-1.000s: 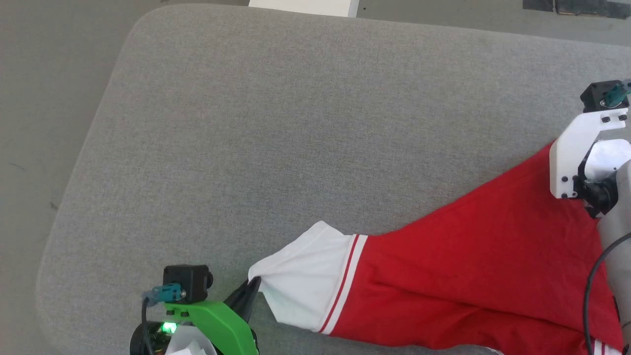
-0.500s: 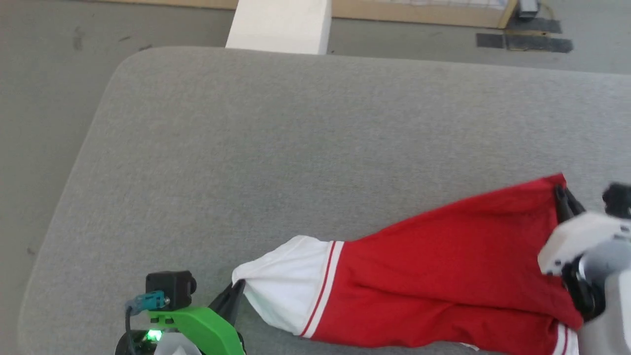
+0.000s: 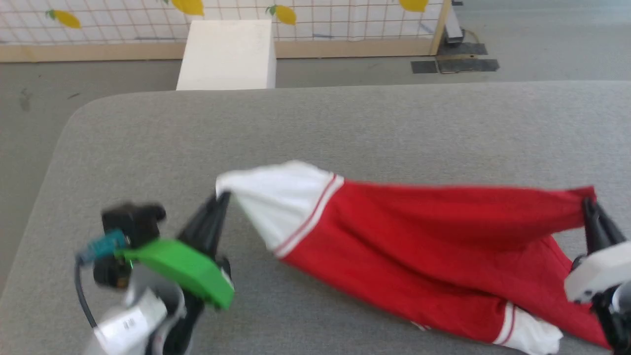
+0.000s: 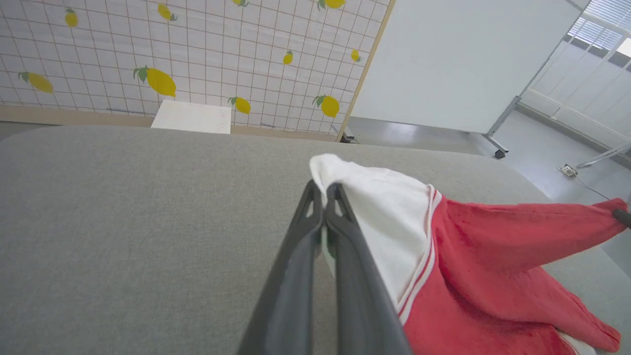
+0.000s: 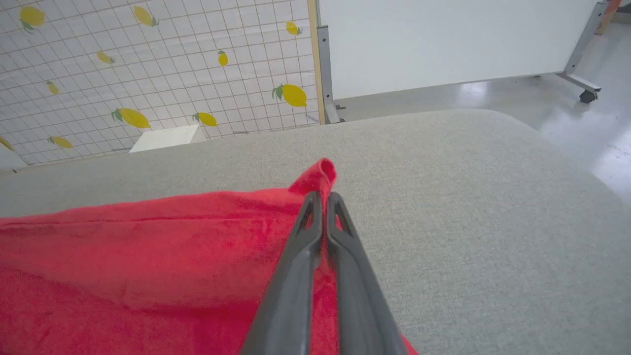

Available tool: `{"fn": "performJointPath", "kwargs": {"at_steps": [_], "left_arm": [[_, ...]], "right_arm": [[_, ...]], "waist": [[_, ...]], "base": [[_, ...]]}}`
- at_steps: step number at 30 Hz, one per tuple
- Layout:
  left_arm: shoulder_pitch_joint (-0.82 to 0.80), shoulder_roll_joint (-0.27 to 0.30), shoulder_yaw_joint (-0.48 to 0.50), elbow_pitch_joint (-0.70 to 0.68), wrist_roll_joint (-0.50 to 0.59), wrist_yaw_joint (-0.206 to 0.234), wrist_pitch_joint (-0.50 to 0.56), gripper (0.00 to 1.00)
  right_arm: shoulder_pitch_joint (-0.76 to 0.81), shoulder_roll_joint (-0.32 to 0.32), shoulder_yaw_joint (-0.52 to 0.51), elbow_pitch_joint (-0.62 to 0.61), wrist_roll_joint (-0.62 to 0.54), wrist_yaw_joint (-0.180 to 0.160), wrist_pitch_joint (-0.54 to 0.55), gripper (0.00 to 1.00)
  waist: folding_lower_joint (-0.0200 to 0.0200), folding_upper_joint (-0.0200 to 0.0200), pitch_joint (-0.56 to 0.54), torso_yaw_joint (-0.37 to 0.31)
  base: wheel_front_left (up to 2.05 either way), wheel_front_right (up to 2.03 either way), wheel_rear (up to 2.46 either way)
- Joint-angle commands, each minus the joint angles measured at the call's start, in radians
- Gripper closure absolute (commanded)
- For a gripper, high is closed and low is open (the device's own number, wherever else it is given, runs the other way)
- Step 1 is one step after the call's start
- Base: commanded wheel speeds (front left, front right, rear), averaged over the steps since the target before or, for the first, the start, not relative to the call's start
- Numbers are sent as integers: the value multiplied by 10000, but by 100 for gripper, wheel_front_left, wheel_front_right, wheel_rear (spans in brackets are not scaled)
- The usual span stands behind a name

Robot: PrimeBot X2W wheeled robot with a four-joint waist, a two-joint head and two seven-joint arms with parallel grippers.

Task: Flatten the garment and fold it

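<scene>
Garment (image 3: 419, 231) strung just above the desk (image 3: 345, 123), lower folds trailing on it! Left hand (image 3: 223, 197) clamped on the white sleeve (image 3: 276, 197) tip, right hand (image 3: 586, 203) pinched on a red corner. Soft, light, floppy cloth, I'd say, so corners and hems are the places to grip.

the garment (image 3: 419, 222) is soft matt knit cloth, faintly fuzzy. the worktop (image 3: 345, 123) wears grey woven fabric, matt and slightly coarse. the left pincer (image 4: 323, 186) and right pincer (image 5: 323, 195) look like smooth dark matt plastic. the floor (image 5: 567, 118) at the upper right of the frame is glossy.
</scene>
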Motion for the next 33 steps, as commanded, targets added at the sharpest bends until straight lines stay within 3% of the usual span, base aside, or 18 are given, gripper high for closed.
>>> {"fn": "performJointPath", "kwargs": {"at_steps": [1, 7, 15, 20, 26, 33], "left_arm": [[-843, 80, 143, 38, -147, -138, -39, 100], [-3892, 22, 433, 913, -696, -521, 333, 100], [-8493, -53, 783, 2850, -258, -297, 124, 100], [-11237, 184, 842, 4010, 573, -155, -552, 100], [-13790, 207, 1084, 5015, 1038, -178, -2102, 100], [-14694, 375, 1257, 6075, 1106, -677, -3871, 100]], "right_arm": [[-470, -323, 155, -297, -65, -15, 368, 100], [-2579, -1740, 1301, -511, 132, -15, 1737, 100], [-6452, -2904, 2948, 710, 412, -15, 2417, 100], [-9119, -2862, 3322, 1984, 207, -15, 2150, 100], [-11555, -2385, 2805, 3253, -652, -15, 1007, 100], [-12406, -2038, 2480, 4025, -1430, -15, -255, 100]], "waist": [[0, 0, -26, -234], [0, 0, 695, -555], [0, 0, 2444, -873], [0, 0, 3456, -1072], [0, 0, 4112, -1057], [0, 0, 4171, -800]], "base": [[0, 0, 0], [0, 0, 0], [0, 0, 0], [0, 0, 0], [0, 0, 0], [0, 0, 0]]}}
